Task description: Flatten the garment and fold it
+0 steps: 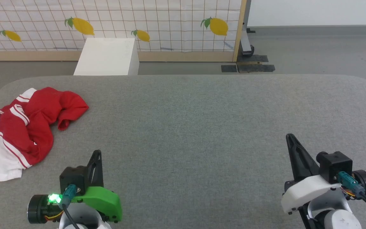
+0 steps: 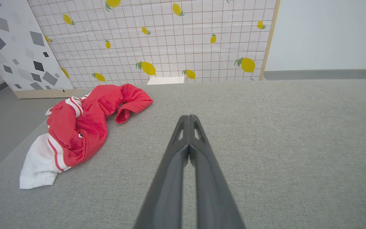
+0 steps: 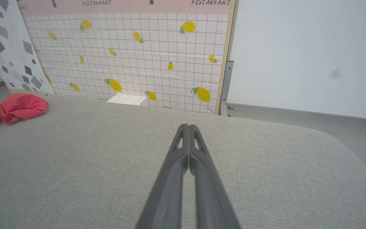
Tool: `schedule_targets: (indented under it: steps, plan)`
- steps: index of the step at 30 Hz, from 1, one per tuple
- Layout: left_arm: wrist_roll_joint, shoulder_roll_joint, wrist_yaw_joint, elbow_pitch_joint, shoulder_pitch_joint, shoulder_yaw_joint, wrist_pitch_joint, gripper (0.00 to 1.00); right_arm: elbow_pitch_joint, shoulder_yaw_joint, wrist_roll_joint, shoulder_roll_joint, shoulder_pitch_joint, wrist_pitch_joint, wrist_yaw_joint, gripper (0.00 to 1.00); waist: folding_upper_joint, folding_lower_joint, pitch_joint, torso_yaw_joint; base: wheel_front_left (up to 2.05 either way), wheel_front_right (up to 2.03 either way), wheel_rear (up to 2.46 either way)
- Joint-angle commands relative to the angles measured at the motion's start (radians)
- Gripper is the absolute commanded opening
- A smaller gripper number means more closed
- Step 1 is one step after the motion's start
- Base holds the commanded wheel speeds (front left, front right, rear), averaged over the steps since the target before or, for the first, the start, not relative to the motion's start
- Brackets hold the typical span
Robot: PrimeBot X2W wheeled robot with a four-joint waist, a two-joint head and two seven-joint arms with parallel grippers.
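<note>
garment point(image 1: 27, 124): one, crumpled at bench point(image 1: 202, 127) left edge | I see open bench to its right | left fingers point(image 2: 176, 159), right fingers point(image 3: 176, 168): two pairs, pressed together, empty

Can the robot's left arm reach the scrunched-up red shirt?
Probably yes. The garment lies on the table just ahead-left of the left gripper, with only bare table between them. The jaws are shut, so they must open first.
</note>
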Motion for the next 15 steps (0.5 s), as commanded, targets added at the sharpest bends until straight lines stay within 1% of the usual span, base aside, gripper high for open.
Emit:
schedule_targets:
  steps: [1,15]
  plan:
    - [0.013,-0.004,-0.001,-0.003,-0.018,0.002,0.001,0.00,-0.005,0.002,0.006,0.000,0.014,0.000,0.006,0.00,0.0000,0.0000,0.000,0.000,0.00,0.00,0.00]
    - [0.013,-0.004,-0.001,-0.003,-0.018,0.002,0.001,0.00,-0.005,0.002,0.006,0.000,0.014,0.000,0.006,0.00,0.0000,0.0000,0.000,0.000,0.00,0.00,0.00]
